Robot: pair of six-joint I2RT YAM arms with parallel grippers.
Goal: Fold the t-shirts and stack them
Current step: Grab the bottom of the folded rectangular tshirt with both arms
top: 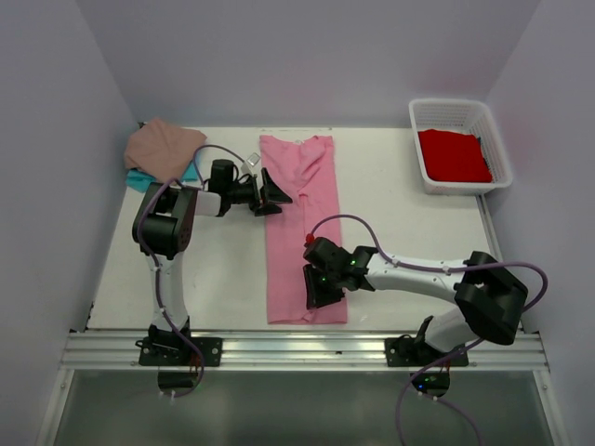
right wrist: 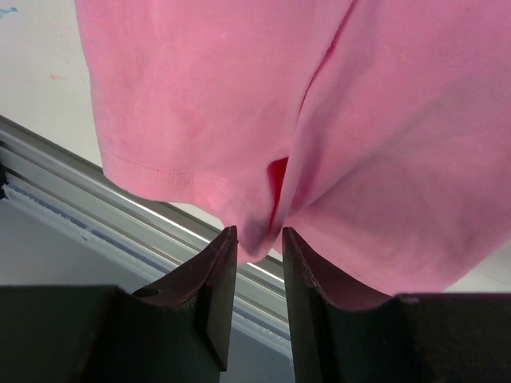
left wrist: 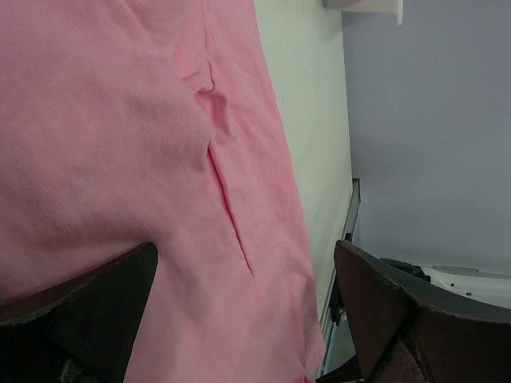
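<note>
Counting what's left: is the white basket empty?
No, a red shirt lies inside the white basket.

3 views: 1 fixed high, 2 riding the wrists.
The top external camera looks down from above and behind the arm bases and takes in the whole surface (top: 400, 232). Each wrist camera looks out past its own end effector, pressed close to cloth: the left end effector (left wrist: 243, 319) faces across the surface towards the side wall, the right end effector (right wrist: 259, 271) towards the metal rail (right wrist: 72, 191). All 3 share the pink t-shirt (top: 299, 223).
</note>
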